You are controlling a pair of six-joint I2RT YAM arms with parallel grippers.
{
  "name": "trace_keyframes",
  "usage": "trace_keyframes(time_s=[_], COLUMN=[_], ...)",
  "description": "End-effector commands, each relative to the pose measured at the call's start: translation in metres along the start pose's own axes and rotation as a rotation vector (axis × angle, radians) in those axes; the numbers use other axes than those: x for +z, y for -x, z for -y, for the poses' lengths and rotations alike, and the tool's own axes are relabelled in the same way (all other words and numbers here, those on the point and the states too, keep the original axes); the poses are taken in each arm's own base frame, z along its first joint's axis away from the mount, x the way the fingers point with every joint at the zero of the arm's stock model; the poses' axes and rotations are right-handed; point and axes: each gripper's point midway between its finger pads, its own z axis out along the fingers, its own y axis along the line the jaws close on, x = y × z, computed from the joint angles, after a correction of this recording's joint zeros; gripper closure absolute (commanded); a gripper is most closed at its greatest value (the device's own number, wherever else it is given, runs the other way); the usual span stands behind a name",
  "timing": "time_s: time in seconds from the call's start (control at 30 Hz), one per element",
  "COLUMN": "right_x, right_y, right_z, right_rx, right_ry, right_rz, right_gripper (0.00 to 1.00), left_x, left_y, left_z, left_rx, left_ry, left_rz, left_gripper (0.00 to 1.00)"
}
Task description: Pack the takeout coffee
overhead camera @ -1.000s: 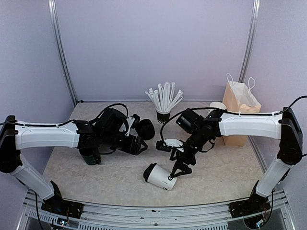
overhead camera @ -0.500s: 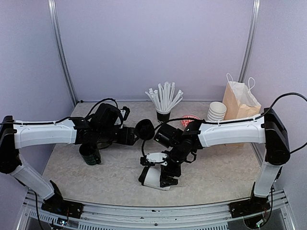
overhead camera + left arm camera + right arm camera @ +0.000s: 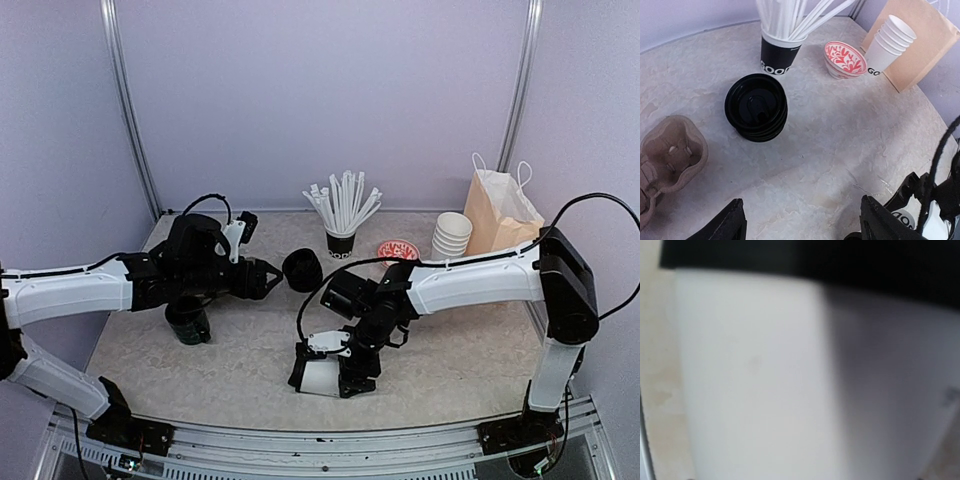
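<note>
The takeout coffee point(image 3: 321, 374), a white paper cup with a black lid, lies on its side near the table's front edge. My right gripper point(image 3: 326, 379) is down over it, one black finger on each side of the cup. The jaws stand wide, and I cannot tell whether they touch it. In the right wrist view the cup's white wall point(image 3: 755, 380) fills the frame under a black band, and no fingers show. My left gripper point(image 3: 807, 225) hovers open and empty above bare table, short of the stack of black lids point(image 3: 756, 106).
A black cup of white straws point(image 3: 341, 238), a red patterned bowl point(image 3: 397, 250), stacked white cups point(image 3: 452, 233) and a brown paper bag point(image 3: 497, 225) line the back. A dark green mug point(image 3: 187, 322) stands under my left arm. A cardboard cup carrier point(image 3: 670, 155) lies left of the lids.
My right arm swung left and lowered its jaws over the lying cup, which shifted a little left. My left arm drew back left, away from the lids.
</note>
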Motion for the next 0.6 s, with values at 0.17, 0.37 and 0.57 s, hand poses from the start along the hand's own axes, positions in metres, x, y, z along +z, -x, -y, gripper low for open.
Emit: trace_keyframes(time_s=[0.17,0.37,0.57], right_x=[0.018,0.013,-0.037], right_y=[-0.002,0.002,0.018], right_z=[-0.005,0.004,-0.002], right_rx=[-0.083,-0.075,-0.138], right_ry=[0.054,0.065,0.144], right_rz=[-0.002,0.041,0.226], right_gripper=[0.18,0.39,0.4], left_x=[-0.025,-0.041,-0.056], left_y=[0.033,0.026,0.012], left_z=[0.036,0.06,0.078], left_rx=[0.141,0.207,0.283], left_ry=[-0.181,-0.333,-0.45], left_rz=[0.128,0.127,0.063], left_gripper=[0.22,0.23,0.23])
